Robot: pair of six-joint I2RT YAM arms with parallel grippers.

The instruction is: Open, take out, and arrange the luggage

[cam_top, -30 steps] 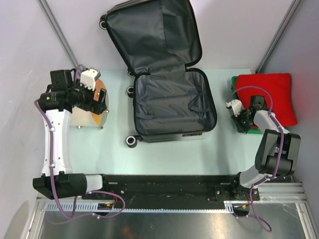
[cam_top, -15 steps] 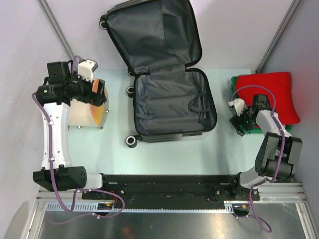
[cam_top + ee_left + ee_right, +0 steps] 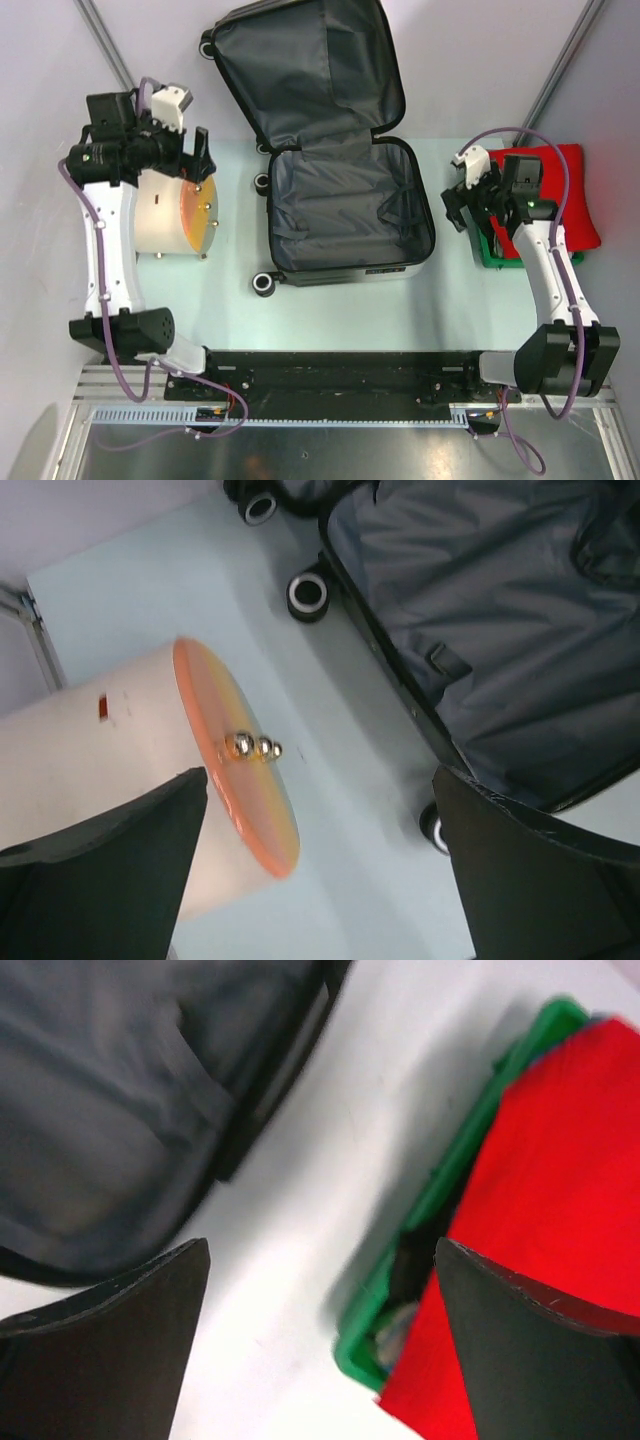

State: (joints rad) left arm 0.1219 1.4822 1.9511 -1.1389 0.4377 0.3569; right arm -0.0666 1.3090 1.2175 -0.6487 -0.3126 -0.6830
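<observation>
Since a second ago, our right gripper (image 3: 463, 200) has lifted off the green bin (image 3: 490, 255) and swung toward the luggage (image 3: 345, 215), jaws spread wide with nothing between them. Our left gripper (image 3: 198, 152) has risen too, equally wide and empty, above the beige cylinder (image 3: 160, 220). The luggage lies open mid-table (image 3: 340, 310), lid propped back, grey lining bare. We judge only the opening done: a red cushion (image 3: 560, 185) sits in the bin. All the packing seems left.
</observation>
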